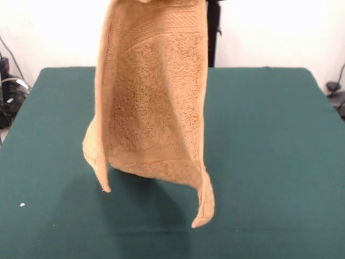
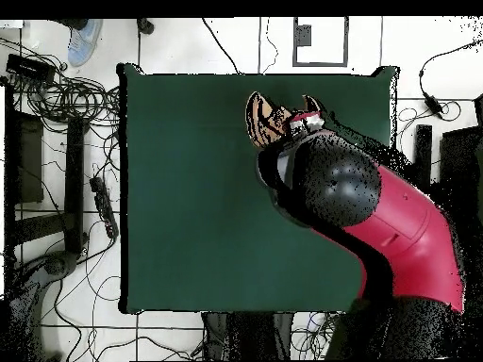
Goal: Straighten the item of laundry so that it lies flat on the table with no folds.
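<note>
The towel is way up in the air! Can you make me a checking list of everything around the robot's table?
Surface: the table, covered in dark green cloth; one small white speck near its edge in the front view.
Job's things: the orange-tan towel hangs lifted above the table, draped and folded, lower corners dangling; not flat.
Clutter: nothing else seen on the table.
Gripper: hidden by the towel in the front view and seen at the end of the red and black arm in the overhead view; closed on the towel.
Cables: many black cables on the floor beside the table.
Surroundings: white tiled floor; a shoe at the overhead view's top edge.
</note>
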You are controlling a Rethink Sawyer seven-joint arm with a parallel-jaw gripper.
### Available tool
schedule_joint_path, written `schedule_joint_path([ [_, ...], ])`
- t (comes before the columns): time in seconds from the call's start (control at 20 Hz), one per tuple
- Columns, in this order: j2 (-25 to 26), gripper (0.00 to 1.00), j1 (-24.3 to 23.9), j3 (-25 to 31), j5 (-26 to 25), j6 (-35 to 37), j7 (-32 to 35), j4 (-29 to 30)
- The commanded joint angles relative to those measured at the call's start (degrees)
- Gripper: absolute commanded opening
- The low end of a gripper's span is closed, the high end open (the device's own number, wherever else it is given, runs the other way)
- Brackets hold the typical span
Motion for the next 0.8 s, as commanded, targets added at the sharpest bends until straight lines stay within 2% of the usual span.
schedule_joint_path([
  [0.05, -1.2, 0.0, 1.2, 9.2, -4.1, 8.5, -7.6, 3.6],
  [0.35, -1.0, 0.0, 1.0, 10.0, -6.9, 16.8, -5.6, -3.4],
  [0.8, 0.3, 0.0, 1.5, 11.9, -5.1, 5.8, -0.9, 2.4],
])
